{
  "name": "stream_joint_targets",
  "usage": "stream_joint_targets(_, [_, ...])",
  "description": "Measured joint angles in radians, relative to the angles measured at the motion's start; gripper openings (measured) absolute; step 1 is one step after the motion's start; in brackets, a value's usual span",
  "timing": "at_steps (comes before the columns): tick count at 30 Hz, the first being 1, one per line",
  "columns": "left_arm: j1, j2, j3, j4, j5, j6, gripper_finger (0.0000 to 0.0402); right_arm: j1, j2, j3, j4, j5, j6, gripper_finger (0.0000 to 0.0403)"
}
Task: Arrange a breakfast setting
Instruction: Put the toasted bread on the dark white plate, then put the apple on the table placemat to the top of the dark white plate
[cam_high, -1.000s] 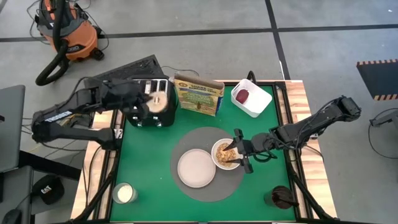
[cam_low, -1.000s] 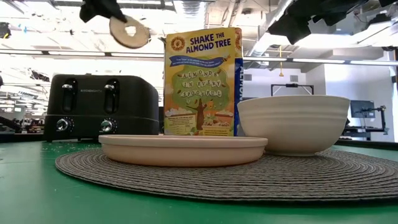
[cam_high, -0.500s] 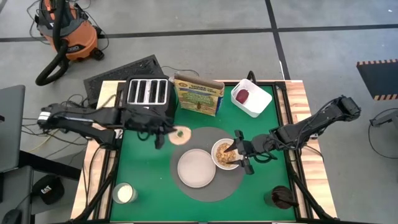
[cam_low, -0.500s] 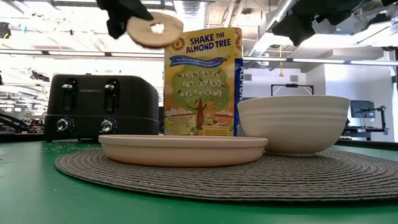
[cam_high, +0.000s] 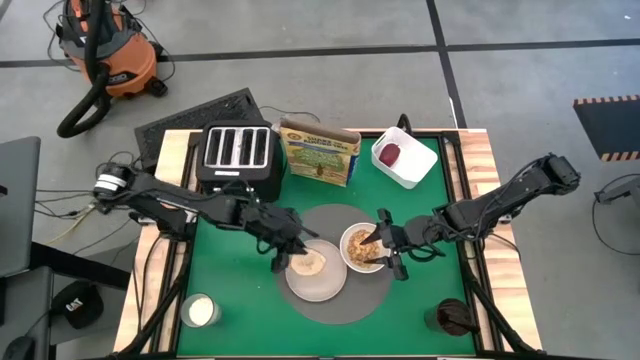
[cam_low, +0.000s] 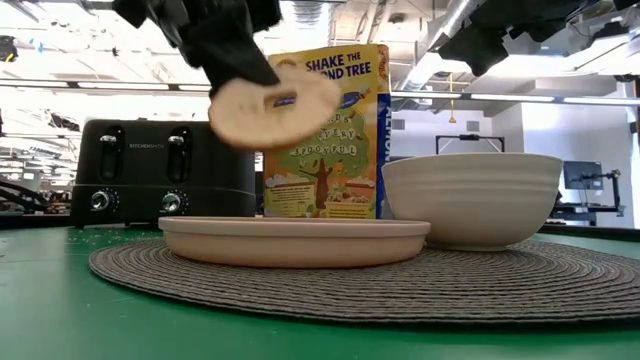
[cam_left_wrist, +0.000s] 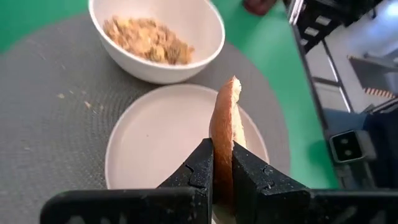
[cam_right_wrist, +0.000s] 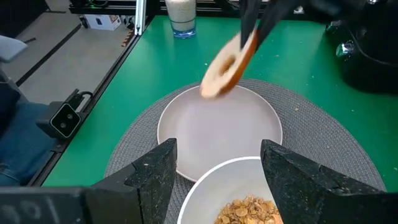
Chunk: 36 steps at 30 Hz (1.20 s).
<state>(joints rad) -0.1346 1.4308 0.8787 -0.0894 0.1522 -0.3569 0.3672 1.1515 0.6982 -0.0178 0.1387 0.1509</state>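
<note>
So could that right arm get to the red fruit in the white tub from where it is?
Probably yes: the right gripper waits open by the bowl, and nothing stands between it and the fruit in the uncovered tub.

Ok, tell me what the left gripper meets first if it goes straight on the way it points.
Probably the plate: the left gripper, shut on the bread piece, points down at it.
</note>
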Motion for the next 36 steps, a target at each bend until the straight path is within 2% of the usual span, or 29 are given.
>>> stream_joint_targets(8, [-0.006, 0.17, 0.0, 0.082, 0.005, 0.0, 0.0017, 0.0, 0.0, 0.0, 0.003, 0.001, 0.004, 0.026])
stream_joint_targets(12, [-0.006, 0.229, 0.0, 0.136, 0.039, -0.002, 0.0017, -0.001, 0.0, 0.0, 0.004, 0.002, 0.008, 0.026])
stream_joint_targets(17, [-0.006, 0.258, 0.001, 0.134, 0.042, -0.004, 0.0017, -0.001, 0.0, 0.0, 0.004, 0.002, 0.01, 0.026])
stream_joint_targets(22, [-0.007, 0.258, 0.001, 0.124, -0.002, 0.028, 0.002, -0.001, 0.0, 0.0, 0.003, 0.002, 0.009, 0.026])
stream_joint_targets(27, [-0.004, 0.258, 0.001, 0.114, -0.017, 0.036, 0.0052, -0.001, 0.0, 0.0, 0.003, 0.002, 0.008, 0.026])
stream_joint_targets(36, [-0.003, 0.258, 0.001, 0.095, -0.071, 0.05, 0.015, -0.001, 0.0, 0.0, 0.002, 0.002, 0.007, 0.026])
